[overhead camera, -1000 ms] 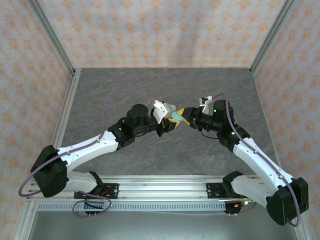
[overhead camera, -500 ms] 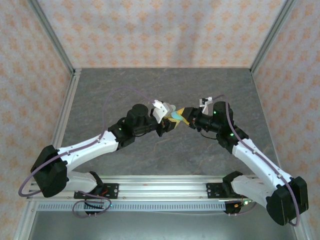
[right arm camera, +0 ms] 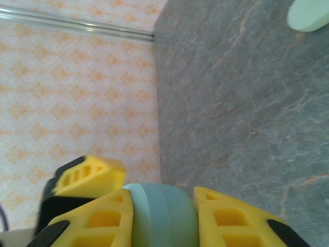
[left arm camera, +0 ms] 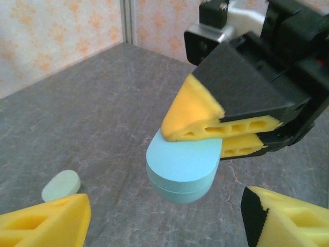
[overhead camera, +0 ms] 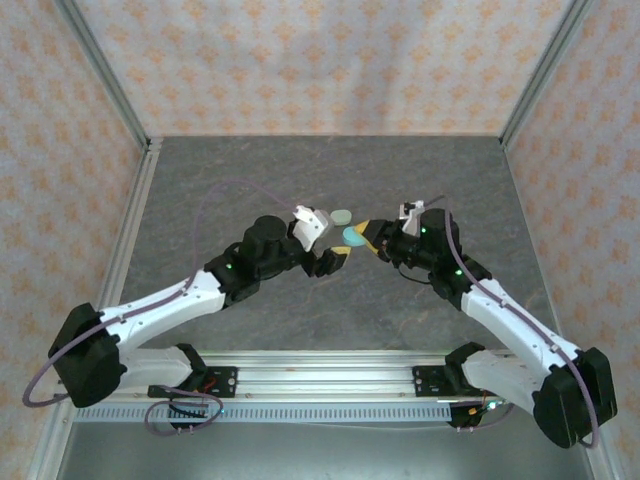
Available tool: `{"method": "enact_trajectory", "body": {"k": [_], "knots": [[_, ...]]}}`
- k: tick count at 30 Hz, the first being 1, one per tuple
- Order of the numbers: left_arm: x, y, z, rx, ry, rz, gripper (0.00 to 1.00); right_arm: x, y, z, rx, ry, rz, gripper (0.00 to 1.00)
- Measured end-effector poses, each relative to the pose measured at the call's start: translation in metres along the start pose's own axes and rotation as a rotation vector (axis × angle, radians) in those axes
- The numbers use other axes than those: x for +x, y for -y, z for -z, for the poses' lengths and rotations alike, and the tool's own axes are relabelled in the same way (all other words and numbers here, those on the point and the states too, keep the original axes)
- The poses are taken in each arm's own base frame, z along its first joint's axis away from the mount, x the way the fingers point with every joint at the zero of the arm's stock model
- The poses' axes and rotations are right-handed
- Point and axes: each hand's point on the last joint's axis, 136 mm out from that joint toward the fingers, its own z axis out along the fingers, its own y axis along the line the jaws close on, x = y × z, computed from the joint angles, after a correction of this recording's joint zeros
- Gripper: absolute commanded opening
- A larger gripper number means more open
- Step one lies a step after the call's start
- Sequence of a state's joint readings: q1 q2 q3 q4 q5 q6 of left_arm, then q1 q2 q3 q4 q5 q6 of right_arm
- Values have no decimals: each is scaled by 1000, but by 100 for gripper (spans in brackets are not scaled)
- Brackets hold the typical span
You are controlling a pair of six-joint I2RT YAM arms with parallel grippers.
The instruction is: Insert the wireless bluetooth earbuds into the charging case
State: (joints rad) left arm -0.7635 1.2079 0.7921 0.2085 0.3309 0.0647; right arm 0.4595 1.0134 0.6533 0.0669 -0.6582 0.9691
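The right gripper pinches the light blue charging case above the middle of the table, left gripper spread empty nearby; probably light, hard, slippery, best clamped across its flat faces.

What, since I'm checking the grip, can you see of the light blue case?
The light blue case is a matte plastic oval with a seam round its middle, shut. It is held level, pinched at one end between the yellow fingers of the right gripper, its rounded end jutting free. It seems clear of the table.
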Motion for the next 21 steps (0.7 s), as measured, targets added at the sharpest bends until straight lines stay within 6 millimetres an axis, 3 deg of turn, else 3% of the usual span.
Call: {"method": "enact_trajectory", "body": {"k": [3, 6, 12, 19, 21], "knots": [[7, -9, 11, -40, 1, -10, 81, 0, 23, -9, 59, -1, 8, 5], [20, -20, 16, -83, -18, -7, 81, 5, 58, -20, 139, -15, 7, 4], [35, -37, 19, -143, -64, -13, 82, 27, 124, -47, 266, -93, 6, 4], [36, -48, 21, -204, -70, -13, 82, 48, 170, -74, 327, -191, 36, 4], [37, -53, 22, -231, -75, -13, 82, 49, 171, -81, 299, -212, 44, 5]]}}
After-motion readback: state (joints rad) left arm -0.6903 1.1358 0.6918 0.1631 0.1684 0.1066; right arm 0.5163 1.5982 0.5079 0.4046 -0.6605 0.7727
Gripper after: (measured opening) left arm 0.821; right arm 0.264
